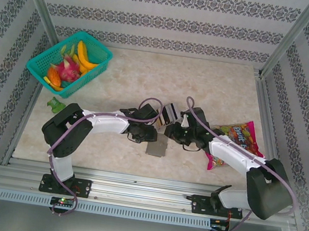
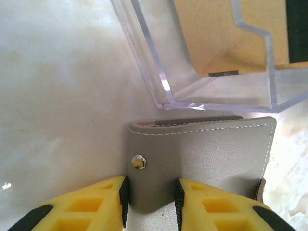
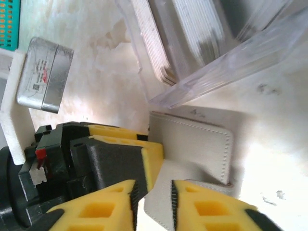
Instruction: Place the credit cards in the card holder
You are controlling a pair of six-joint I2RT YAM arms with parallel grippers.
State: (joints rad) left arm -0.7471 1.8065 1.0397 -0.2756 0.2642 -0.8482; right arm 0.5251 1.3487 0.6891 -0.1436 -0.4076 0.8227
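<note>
The grey card holder [image 1: 157, 146] lies at the table's middle between both grippers, just in front of a clear tray [image 1: 164, 117] holding the credit cards [image 1: 170, 112]. In the left wrist view my left gripper [image 2: 151, 193] is shut on the card holder's [image 2: 216, 154] snap tab, both pads against its edges. A tan card [image 2: 216, 38] stands in the tray [image 2: 159, 82] beyond. My right gripper [image 3: 153, 198] is partly open and closing, with the card holder [image 3: 192, 144] below its fingers. Several card edges [image 3: 192, 33] show in the tray [image 3: 231, 67].
A green basket [image 1: 69, 62] of toy fruit stands at the back left. A colourful candy bag [image 1: 238, 137] lies under the right arm, and a small green thing [image 1: 57, 105] left of the left arm. The left gripper's body [image 3: 115, 159] crowds the right gripper.
</note>
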